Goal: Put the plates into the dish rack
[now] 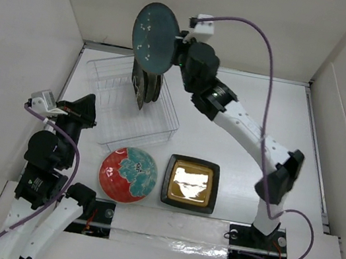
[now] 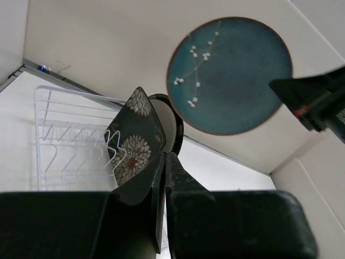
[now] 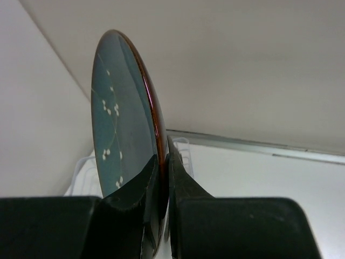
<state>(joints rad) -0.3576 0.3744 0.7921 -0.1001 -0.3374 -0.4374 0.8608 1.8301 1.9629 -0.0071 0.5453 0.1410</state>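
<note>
Teal plate [image 1: 154, 37], stiff glazed ceramic, likely slippery and chip-prone, hangs upright above dish rack [image 1: 103, 69], rim pinched between jaws of right gripper [image 3: 163, 167]; left gripper [image 2: 164, 178] jaws pressed together, empty.

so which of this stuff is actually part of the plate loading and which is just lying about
Part of the job:
- teal plate, held in the right fingers
- dish rack
- plates standing in it
- red plate
- black-gold square plate

Not part of it:
- purple cable
- white walls
No loose clutter is visible.
</note>
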